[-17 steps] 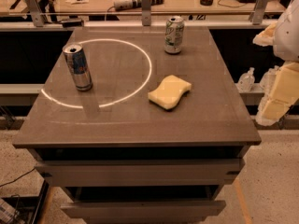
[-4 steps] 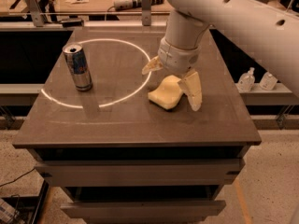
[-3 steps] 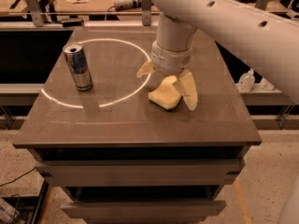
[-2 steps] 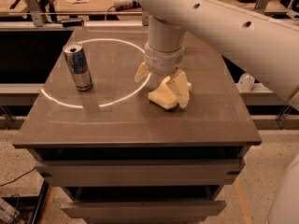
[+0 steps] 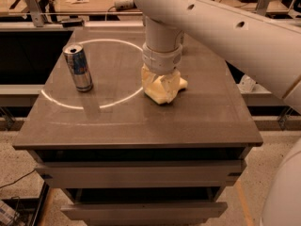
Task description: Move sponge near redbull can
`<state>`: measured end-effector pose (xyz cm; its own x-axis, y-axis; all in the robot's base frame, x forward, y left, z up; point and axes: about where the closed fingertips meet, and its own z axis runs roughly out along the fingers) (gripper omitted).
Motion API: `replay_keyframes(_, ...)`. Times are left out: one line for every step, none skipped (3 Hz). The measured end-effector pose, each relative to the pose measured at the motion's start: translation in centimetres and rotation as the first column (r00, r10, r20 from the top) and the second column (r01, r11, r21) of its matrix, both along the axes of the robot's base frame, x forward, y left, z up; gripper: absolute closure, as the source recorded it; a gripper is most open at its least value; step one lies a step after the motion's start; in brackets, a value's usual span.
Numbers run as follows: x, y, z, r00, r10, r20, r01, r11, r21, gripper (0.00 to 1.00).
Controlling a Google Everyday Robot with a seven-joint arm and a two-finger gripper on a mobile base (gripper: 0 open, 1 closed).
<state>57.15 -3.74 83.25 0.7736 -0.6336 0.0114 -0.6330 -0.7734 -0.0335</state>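
Two cans — the redbull can [image 5: 78,67], standing at the left of the one table [image 5: 117,124], and another mostly hidden behind the arm. One sponge [image 5: 164,94], right of centre. One arm [image 5: 211,22] with one gripper [image 5: 162,84] — down on the sponge, fingers clasping it. One ring of light [image 5: 66,106] on the tabletop. Two drawer fronts [image 5: 141,175] below.

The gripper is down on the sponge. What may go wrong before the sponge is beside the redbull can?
1. The gripper sits low over the sponge, covering most of it. The soft foam may slip out or drag on the table during the move.
2. The redbull can is slim and stands upright toward the table's left edge. A sponge or arm brought too close may tip it over or push it off.
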Motion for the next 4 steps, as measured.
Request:
replay_keyframes(0.4,0.4,0.6,0.9998,-0.014,-0.011,0.014,0.999,0.053,0.85)
replay_keyframes(0.1,1.3,3.6,0.9932,-0.114,-0.026,0.116,0.982,0.150,1.00)
replay_keyframes(-0.3,2.3,5.7,0.9501,-0.287,-0.123,0.310,0.914,0.261,1.00)
replay_keyframes(-1.5,4.5,7.2,0.8838,-0.402,-0.239,0.464,0.821,0.334,1.00)
